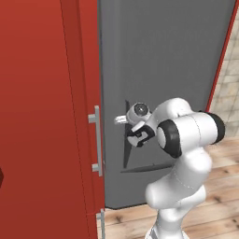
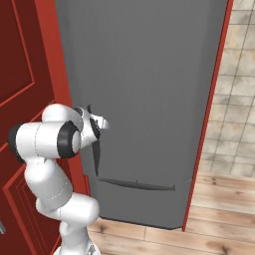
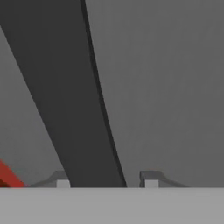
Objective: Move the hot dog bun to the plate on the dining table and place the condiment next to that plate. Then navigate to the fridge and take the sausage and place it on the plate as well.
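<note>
The tall grey fridge (image 1: pixel 163 56) (image 2: pixel 149 89) stands right in front of me with its door closed. My gripper (image 1: pixel 122 120) (image 2: pixel 103 122) (image 3: pixel 107 180) is open around the door's dark upright handle (image 1: pixel 126 144) (image 2: pixel 94 154). In the hand view that handle (image 3: pixel 74 109) runs as a dark bar between the two finger tips, against the grey door (image 3: pixel 175 87). The hot dog bun, plate, dining table, condiment and sausage are out of view.
A red cabinet (image 1: pixel 42 116) (image 2: pixel 22 74) with a metal pull (image 1: pixel 97 140) adjoins the fridge on the left. A long dark handle (image 1: pixel 144 167) (image 2: pixel 134 185) crosses the fridge lower down. A tiled wall (image 2: pixel 234 99) and wooden floor (image 2: pixel 219 209) lie to the right.
</note>
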### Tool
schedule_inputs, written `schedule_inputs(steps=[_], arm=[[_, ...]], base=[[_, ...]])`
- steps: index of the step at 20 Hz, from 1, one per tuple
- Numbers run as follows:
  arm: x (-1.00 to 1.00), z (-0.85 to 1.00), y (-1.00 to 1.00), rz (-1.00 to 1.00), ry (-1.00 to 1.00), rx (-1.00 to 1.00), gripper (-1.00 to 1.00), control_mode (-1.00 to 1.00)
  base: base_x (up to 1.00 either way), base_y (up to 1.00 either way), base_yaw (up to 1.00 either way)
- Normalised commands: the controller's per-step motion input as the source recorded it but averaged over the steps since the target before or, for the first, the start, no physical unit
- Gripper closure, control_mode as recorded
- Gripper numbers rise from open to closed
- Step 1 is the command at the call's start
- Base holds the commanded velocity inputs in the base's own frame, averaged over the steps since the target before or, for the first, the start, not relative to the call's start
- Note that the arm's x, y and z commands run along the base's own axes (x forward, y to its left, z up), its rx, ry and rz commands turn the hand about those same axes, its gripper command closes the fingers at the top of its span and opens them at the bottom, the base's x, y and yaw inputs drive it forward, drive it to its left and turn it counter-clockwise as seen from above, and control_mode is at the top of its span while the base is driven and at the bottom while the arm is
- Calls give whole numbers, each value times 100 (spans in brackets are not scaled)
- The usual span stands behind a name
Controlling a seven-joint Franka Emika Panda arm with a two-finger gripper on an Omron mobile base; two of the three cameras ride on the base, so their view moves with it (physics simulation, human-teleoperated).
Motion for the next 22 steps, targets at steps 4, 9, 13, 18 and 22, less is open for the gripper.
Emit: schedule_inputs(steps=[4, 9, 13, 18, 22], arm=[[-85, 15, -44, 1, 0, 5, 100, -100], [-96, 20, -51, 3, 0, 6, 100, -100], [-100, 26, -51, 3, 0, 5, 100, -100], [-100, 40, -33, 1, 5, 1, -100, -100], [-100, 46, -21, 0, 10, 0, -100, -100]], base=[[0, 0, 0], [0, 0, 0], [0, 0, 0], [0, 0, 0], [0, 0, 0]])
